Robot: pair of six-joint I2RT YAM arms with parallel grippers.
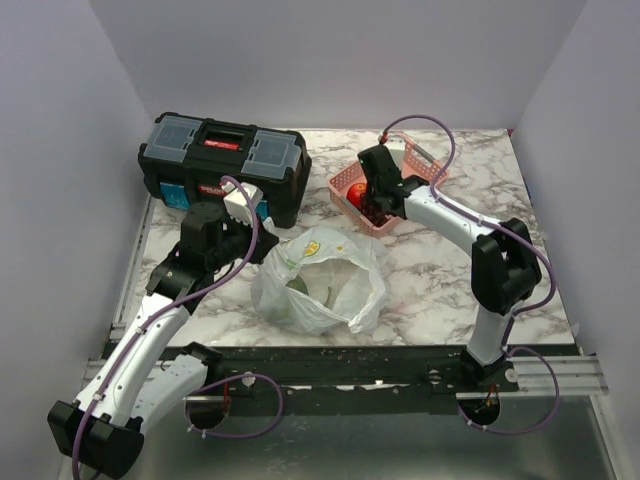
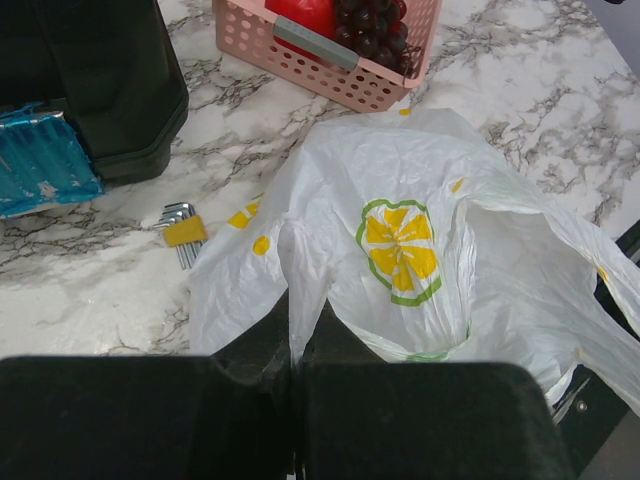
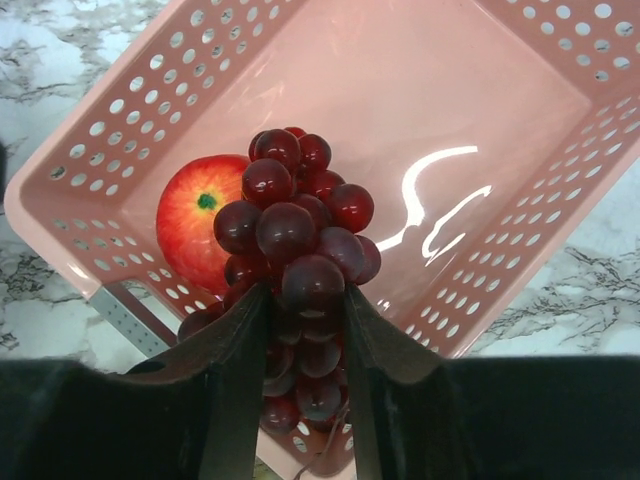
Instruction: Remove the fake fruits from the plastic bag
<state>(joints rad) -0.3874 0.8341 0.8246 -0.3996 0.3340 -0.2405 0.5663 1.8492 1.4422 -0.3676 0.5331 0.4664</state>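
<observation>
melon (image 1: 299, 287): mostly veiled inside plastic bag (image 1: 335, 270) | grapes (image 3: 295, 235): lower berries behind right jaws | apple (image 3: 192, 222): partly behind grapes

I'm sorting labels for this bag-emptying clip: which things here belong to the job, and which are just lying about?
Job: crinkly translucent white plastic bag; glossy red apple; bunch of dark red grapes; dull-green round fruit inside the bag; pink slotted plastic basket holding apple and grapes.
Lying about: black plastic toolbox; set of metal hex keys; blue foil packet.
</observation>
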